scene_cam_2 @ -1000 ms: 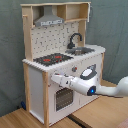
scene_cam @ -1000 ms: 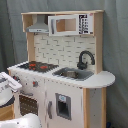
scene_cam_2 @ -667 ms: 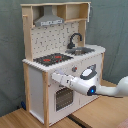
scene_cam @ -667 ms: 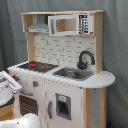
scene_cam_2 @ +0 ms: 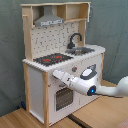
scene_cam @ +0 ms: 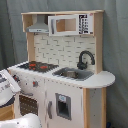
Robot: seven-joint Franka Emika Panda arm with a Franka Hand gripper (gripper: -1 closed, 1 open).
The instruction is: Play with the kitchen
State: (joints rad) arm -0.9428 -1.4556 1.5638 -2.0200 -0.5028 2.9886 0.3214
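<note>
In the second exterior view the arm point(scene_cam_2: 107, 89) reaches level across the front of the kitchen point(scene_cam_2: 55, 65), its gripper point(scene_cam_2: 56, 74) just below the stovetop point(scene_cam_2: 51, 59) edge; whether its fingers are apart or together cannot be told. The first exterior view alone shows the microwave point(scene_cam: 70, 24) above the faucet point(scene_cam: 85, 59). The kitchen stands against a grey curtain point(scene_cam: 10, 35).

Glossy white rounded arm point(scene_cam_2: 107, 90); a blue light glows on its wrist.
</note>
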